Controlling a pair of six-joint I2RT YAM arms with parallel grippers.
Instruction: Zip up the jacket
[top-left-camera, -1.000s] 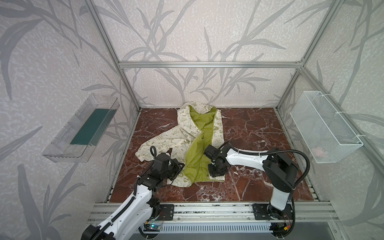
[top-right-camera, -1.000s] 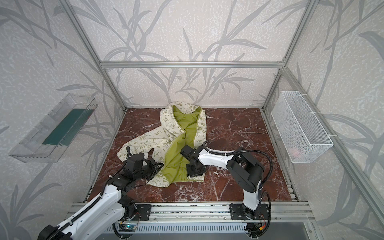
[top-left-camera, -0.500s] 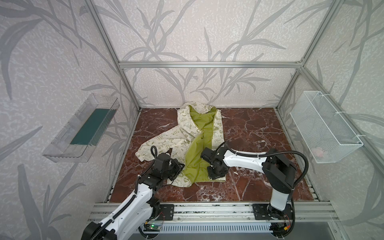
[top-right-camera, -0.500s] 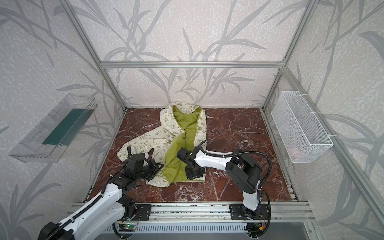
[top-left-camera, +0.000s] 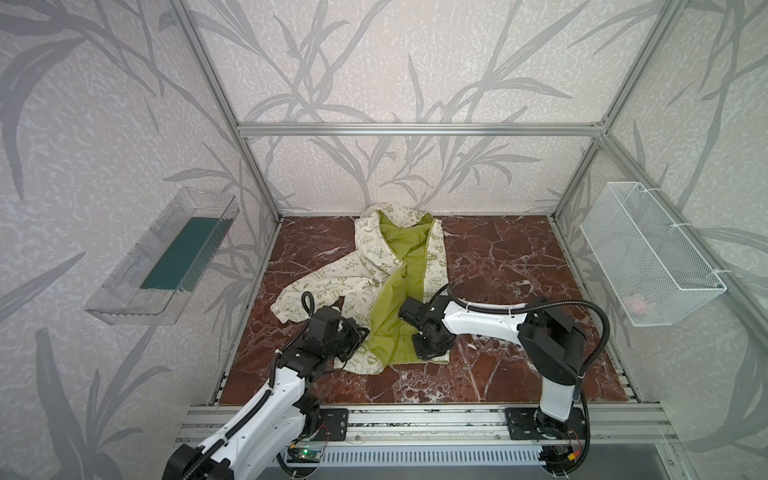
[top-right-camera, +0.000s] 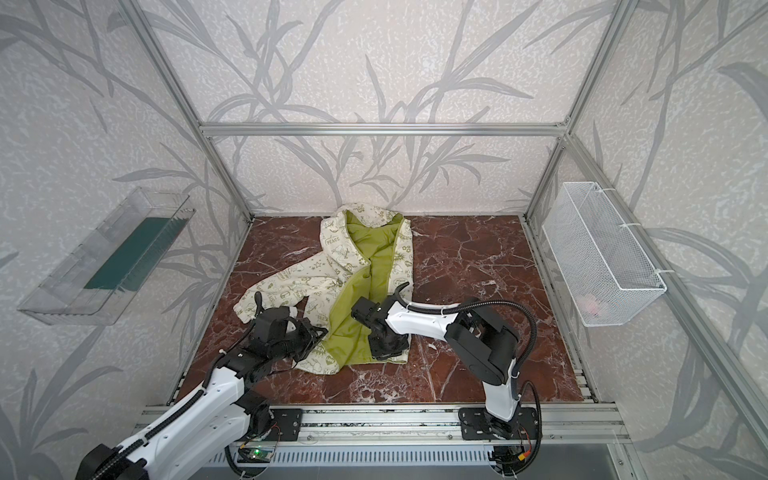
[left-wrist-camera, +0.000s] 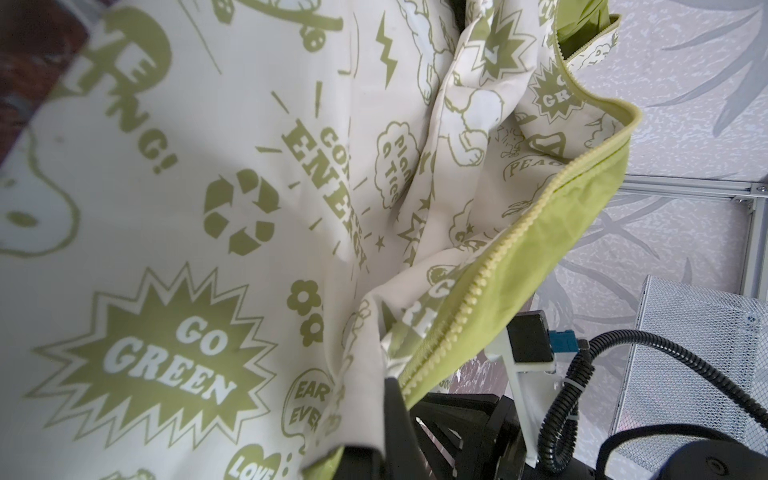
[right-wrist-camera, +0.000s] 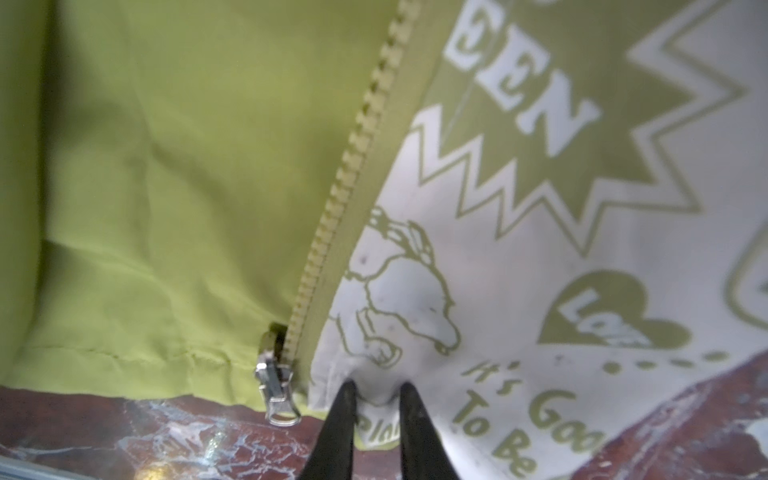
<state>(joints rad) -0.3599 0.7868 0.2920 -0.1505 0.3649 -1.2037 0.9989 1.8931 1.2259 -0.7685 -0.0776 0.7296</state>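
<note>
Fabric this thin is light and limp, and it creases wherever it is pinched, so it will likely sag and slide rather than hold a shape. On the left, the left tool (top-left-camera: 356, 332) is closed tight on the near edge of the printed front panel of the jacket (top-left-camera: 365, 270), holding that flap up so its teeth (left-wrist-camera: 498, 257) hang in a loose curve. The jacket lies open on the middle of the counter (top-left-camera: 519, 270), with its hood (top-left-camera: 395, 210) toward the back wall and its lime lining (top-left-camera: 395, 316) showing. On the right, the right tool (right-wrist-camera: 376, 388) has its tips almost together on a puckered fold of the hem (right-wrist-camera: 457, 415), just beside the metal slider (right-wrist-camera: 276, 386). In my judgement the best holds are both hems near the zipper ends, pulled taut, and then the small, slippery slider tab.
</note>
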